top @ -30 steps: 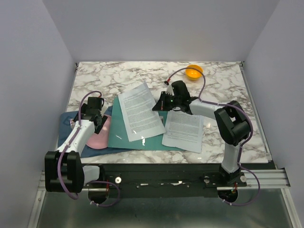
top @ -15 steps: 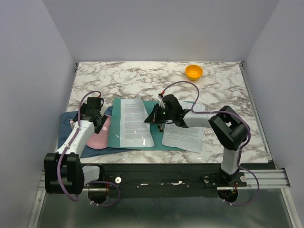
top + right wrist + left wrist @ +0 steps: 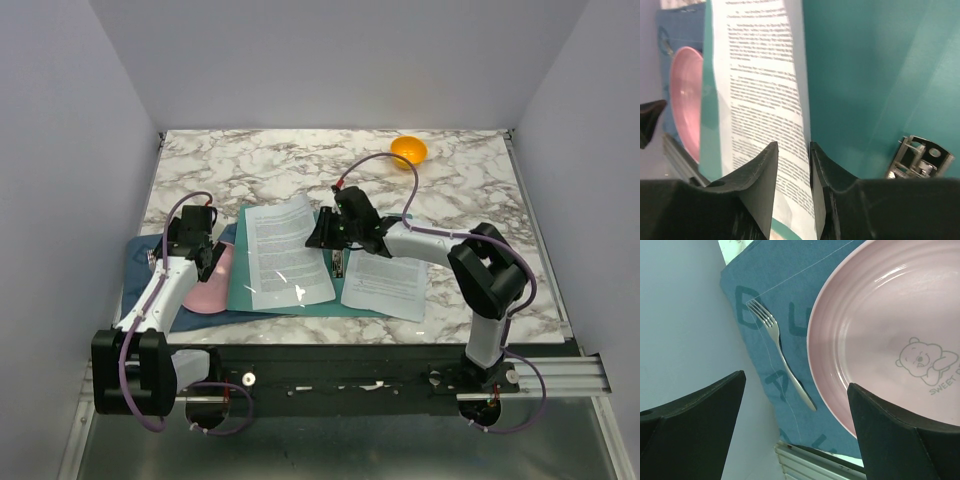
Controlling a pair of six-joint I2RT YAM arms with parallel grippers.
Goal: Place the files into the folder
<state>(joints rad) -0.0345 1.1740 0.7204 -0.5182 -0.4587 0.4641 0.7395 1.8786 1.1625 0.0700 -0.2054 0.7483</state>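
Observation:
The teal folder [image 3: 240, 288] lies open on the marble table; it also shows in the right wrist view [image 3: 865, 75]. One stack of files [image 3: 285, 250] lies on the folder's left half, slightly tilted. My right gripper [image 3: 318, 235] hovers over that stack's right edge [image 3: 760, 75]. Its jaws [image 3: 792, 147] stand a narrow gap apart, the printed sheet showing through the gap, nothing pinched. The metal clip [image 3: 917, 157] is just to their right. A second stack [image 3: 385, 285] lies on the folder's right side. My left gripper [image 3: 208, 258] is open and empty above a pink plate [image 3: 890, 315].
The pink plate [image 3: 208, 285] and a fork [image 3: 782, 360] rest on a dark blue placemat [image 3: 755, 305] at the left, partly under the folder. An orange bowl [image 3: 408, 151] sits at the back right. The grey side wall is close on the left.
My right gripper dragged the left stack down onto the folder, then shifted back a little. The sheet went from curled and straight to flat and slightly tilted. The left arm has not moved.

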